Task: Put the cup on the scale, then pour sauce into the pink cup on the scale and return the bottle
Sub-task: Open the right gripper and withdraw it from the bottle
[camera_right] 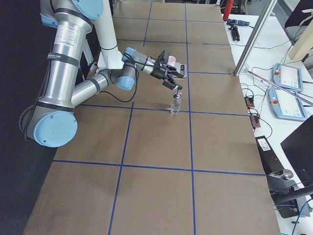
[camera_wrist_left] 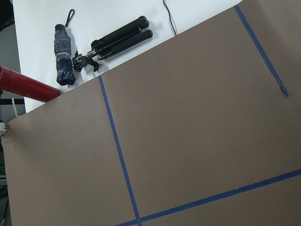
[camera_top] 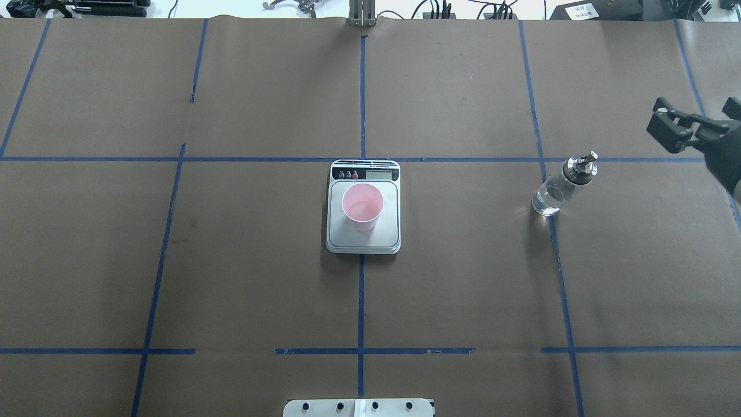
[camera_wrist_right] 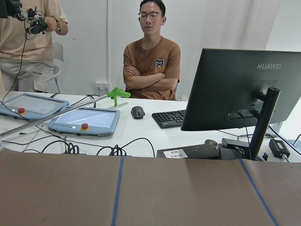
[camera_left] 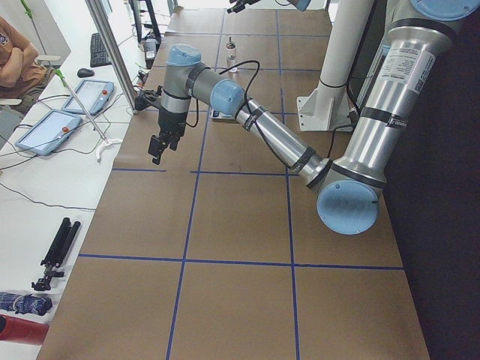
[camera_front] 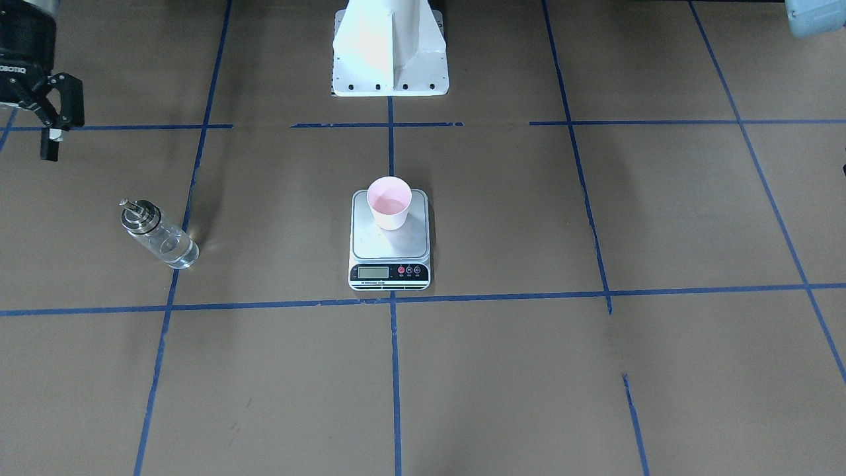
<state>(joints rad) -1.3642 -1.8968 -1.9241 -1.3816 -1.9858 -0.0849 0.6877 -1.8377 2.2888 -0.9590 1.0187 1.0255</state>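
"Where's the cup [camera_top: 362, 205]?"
"Upright on the scale [camera_top: 363, 240], mid-bench [camera_top: 231, 260]."
"The bottle [camera_top: 558, 188]?"
"Standing farther right. Beyond it, the right tool [camera_top: 694, 113] hangs spread, holding nothing. The left tool [camera_left: 159, 146]: also spread, empty."

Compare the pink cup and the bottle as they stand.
The cup is opaque pink and open-topped; the bottle is clear glass, capped by a metal spout. The cup stands on the scale; the bottle stands on the table. Both are upright and ungripped.
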